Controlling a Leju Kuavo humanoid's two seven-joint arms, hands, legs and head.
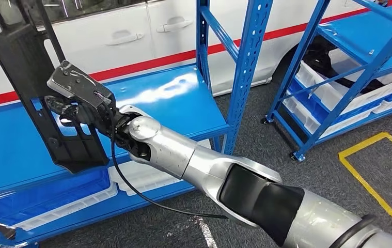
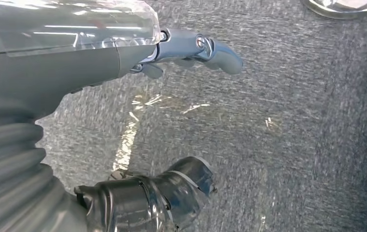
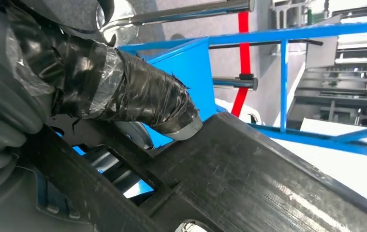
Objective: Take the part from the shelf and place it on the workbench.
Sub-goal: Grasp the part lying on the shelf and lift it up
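One long black plastic part (image 1: 26,77), flat and pierced with cut-outs, is gripped by the right hand (image 1: 77,103) and held tilted above the glossy blue metal shelf (image 1: 183,103). At the right wrist, a tape-wrapped thumb (image 3: 138,101) presses on the part's face. Over grey carpet (image 2: 292,121), the left hand (image 2: 191,53) hangs with fingers apart, holding nothing.

Grey carpet (image 1: 266,155); blue shelving (image 1: 245,46); white car (image 1: 131,31).

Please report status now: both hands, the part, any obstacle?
Right hand grips black part, lifted above blue shelf. Left hand holds nothing, over grey floor. Blue upright stands close beside.
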